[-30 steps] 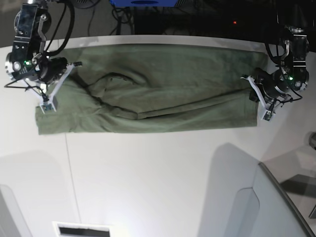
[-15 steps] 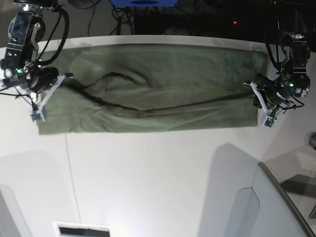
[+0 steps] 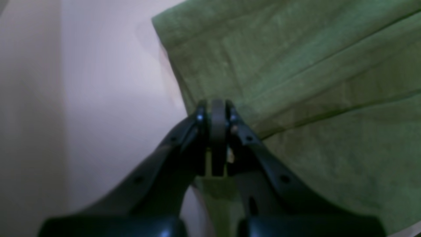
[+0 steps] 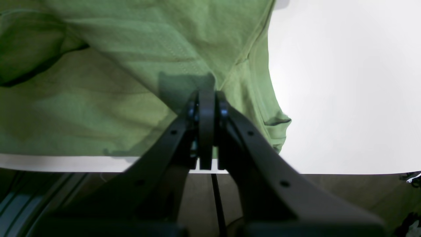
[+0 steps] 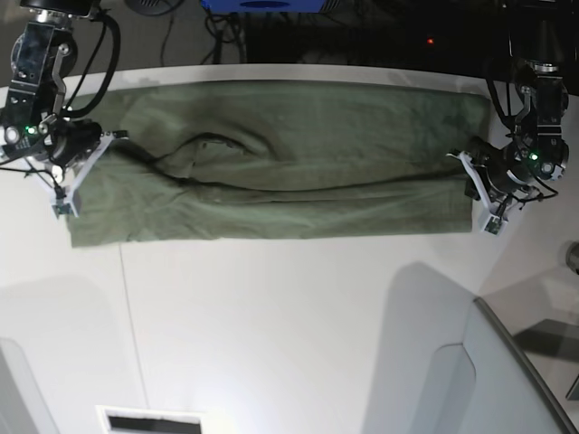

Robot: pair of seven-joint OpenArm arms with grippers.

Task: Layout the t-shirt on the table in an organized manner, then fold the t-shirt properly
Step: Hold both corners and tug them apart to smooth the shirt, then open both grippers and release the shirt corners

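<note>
The olive-green t-shirt [image 5: 298,163] lies stretched as a long band across the far part of the white table [image 5: 271,316], with a lengthwise crease and a bunched fold left of its middle. My left gripper [image 5: 472,178] is shut on the shirt's edge at the base view's right end; the left wrist view shows its jaws [image 3: 217,110] pinched on the cloth [image 3: 312,82]. My right gripper [image 5: 89,161] is shut on the shirt at the left end; the right wrist view shows its jaws [image 4: 206,97] closed on the cloth [image 4: 115,98] near the table's edge.
A grey translucent panel [image 5: 511,380] stands at the near right corner. A dark slot [image 5: 149,422] sits at the near edge. A thin seam line [image 5: 131,316] runs down the table. Cables [image 5: 226,27] hang beyond the far edge.
My right gripper has moved outward to the base view's left and my left gripper slightly to the right. The shirt has been pulled tauter but its folds are still there.
</note>
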